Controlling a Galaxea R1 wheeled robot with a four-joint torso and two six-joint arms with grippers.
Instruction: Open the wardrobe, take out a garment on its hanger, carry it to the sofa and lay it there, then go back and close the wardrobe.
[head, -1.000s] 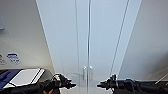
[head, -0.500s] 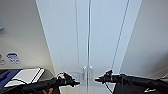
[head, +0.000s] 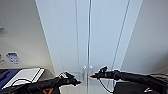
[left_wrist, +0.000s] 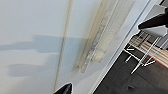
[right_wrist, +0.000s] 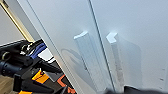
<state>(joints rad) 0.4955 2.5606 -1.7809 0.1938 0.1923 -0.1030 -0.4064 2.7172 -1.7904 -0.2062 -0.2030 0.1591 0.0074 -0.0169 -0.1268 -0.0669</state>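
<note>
Two doors, shut, on one wardrobe (head: 100, 37) directly before me; two handles (right_wrist: 87, 57) flank its centre seam. Two arms raised near them: left fingers (head: 75, 81) and right fingers (head: 96, 74), opening indeterminate, nothing visibly held.

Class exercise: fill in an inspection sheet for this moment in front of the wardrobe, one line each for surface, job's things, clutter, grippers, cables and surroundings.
Surface: wardrobe front is plain white, two full-height doors meeting at a centre seam.
Job's things: both doors look shut; two small white handles sit side by side at the seam.
Clutter: nothing seen on the doors.
Grippers: left gripper and right gripper are raised at handle height, either side of the seam; neither visibly grips a handle.
Cables: a thin cable hangs under the right arm.
Surroundings: pale wall on both sides; a white chair on dark floor nearby.
</note>
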